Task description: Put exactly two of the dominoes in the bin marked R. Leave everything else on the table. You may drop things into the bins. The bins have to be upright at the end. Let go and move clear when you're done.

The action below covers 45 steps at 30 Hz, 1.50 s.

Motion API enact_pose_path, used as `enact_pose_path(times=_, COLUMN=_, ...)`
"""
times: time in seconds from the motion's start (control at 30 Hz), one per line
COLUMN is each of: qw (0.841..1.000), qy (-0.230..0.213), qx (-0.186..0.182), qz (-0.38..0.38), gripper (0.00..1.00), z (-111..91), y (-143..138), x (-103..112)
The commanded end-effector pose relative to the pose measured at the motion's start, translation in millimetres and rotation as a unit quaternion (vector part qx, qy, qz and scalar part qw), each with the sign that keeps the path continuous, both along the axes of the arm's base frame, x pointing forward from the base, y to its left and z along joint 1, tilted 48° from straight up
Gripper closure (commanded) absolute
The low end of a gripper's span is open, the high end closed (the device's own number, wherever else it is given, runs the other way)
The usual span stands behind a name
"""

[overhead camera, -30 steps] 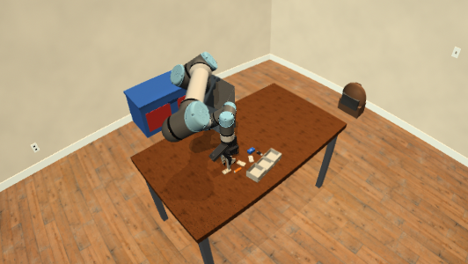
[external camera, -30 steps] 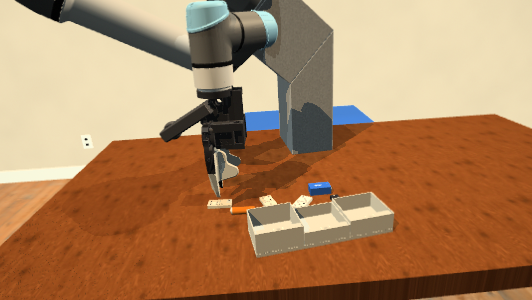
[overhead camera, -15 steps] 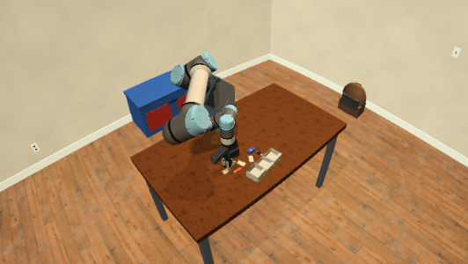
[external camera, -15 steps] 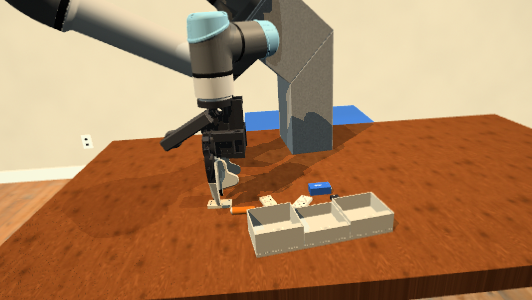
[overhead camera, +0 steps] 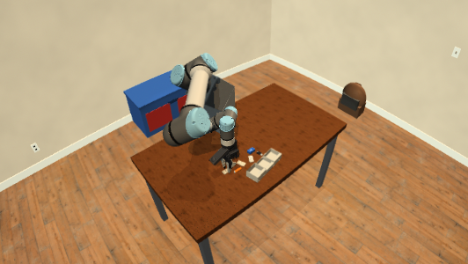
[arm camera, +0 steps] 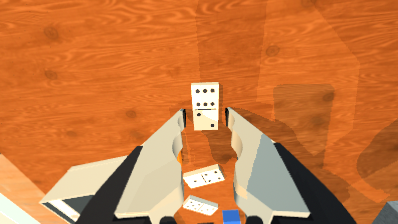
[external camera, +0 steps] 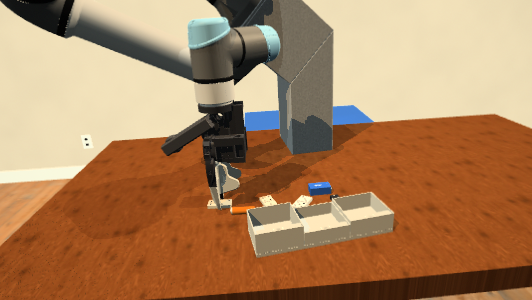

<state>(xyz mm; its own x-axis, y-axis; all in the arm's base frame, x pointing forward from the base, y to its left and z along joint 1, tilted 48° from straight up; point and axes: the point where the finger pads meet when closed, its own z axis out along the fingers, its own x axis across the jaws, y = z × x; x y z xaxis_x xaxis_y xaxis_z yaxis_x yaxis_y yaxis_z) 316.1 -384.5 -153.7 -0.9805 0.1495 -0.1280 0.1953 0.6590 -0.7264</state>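
Observation:
A cream domino (arm camera: 205, 106) (external camera: 222, 203) (overhead camera: 225, 172) lies flat on the table (external camera: 125, 235). My gripper (arm camera: 205, 109) (external camera: 217, 199) (overhead camera: 227, 168) points straight down over it, its fingertips low at either side of the domino's near end. The fingers stand apart, with a gap on both sides of the domino. Two more dominoes (arm camera: 202, 176) (arm camera: 200, 205) (external camera: 267, 200) (external camera: 302, 201) lie flat between it and the bins. The cream three-compartment bin block (external camera: 300, 237) (overhead camera: 255, 176) (arm camera: 80, 182) stands upright and looks empty. I cannot read its letters.
An orange stick (external camera: 242, 209) (overhead camera: 237, 170) lies just left of the bins. A blue block (external camera: 320, 188) (overhead camera: 251, 150) (arm camera: 231, 216) and a small dark piece (external camera: 334, 196) lie behind them. The robot's grey base (external camera: 305, 100) stands at the back.

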Motion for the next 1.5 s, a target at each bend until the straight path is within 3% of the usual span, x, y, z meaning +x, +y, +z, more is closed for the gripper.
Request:
enact_pose_path(times=0.0, qw=1.0, qy=-0.001, qx=-0.001, qz=0.0, gripper=0.76, z=0.2, y=-1.0, x=0.4)
enact_pose_path(times=0.2, qw=1.0, qy=-0.001, qx=-0.001, qz=0.0, gripper=0.76, z=0.2, y=-1.0, x=0.1)
enact_pose_path(times=0.23, qw=1.0, qy=-0.001, qx=-0.001, qz=0.0, gripper=1.0, z=0.2, y=-1.0, x=0.1)
enact_pose_path(times=1.27, qw=1.0, qy=-0.001, qx=-0.001, qz=0.0, gripper=1.0, z=0.2, y=-1.0, x=0.1)
enact_pose_path(times=1.47, qw=1.0, qy=0.0, qx=0.0, qz=0.001, gripper=1.0, z=14.2, y=15.0, x=0.3)
